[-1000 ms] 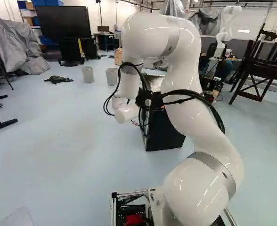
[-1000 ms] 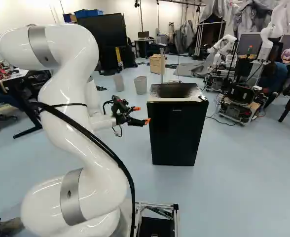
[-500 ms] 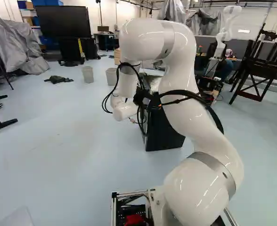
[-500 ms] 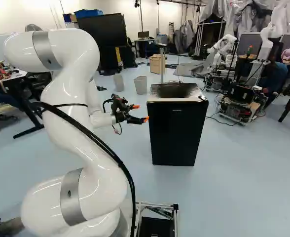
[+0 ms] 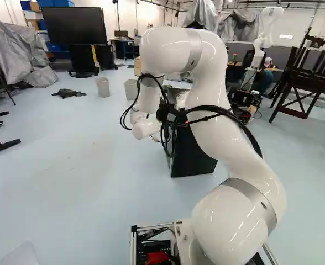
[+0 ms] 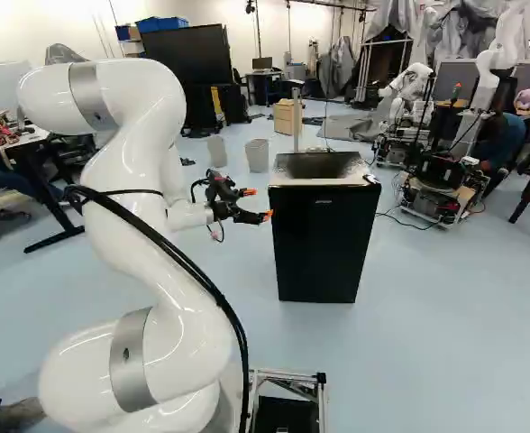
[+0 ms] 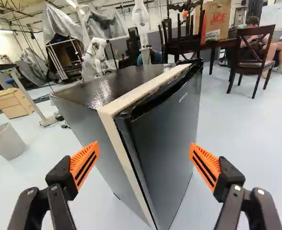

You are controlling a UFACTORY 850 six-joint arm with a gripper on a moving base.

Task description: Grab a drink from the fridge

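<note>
Showing whole fridge (image 6: 324,244): right base only

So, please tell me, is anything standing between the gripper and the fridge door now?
Nothing visible stands between the gripper and the fridge door. The door itself looks shut, though, so it would likely block the way to any drink inside.

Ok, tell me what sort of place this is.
Probably a robotics lab or workshop: another robot stands on the far side, a wheeled screen is parked behind, and grey sheeting drapes equipment.
</note>
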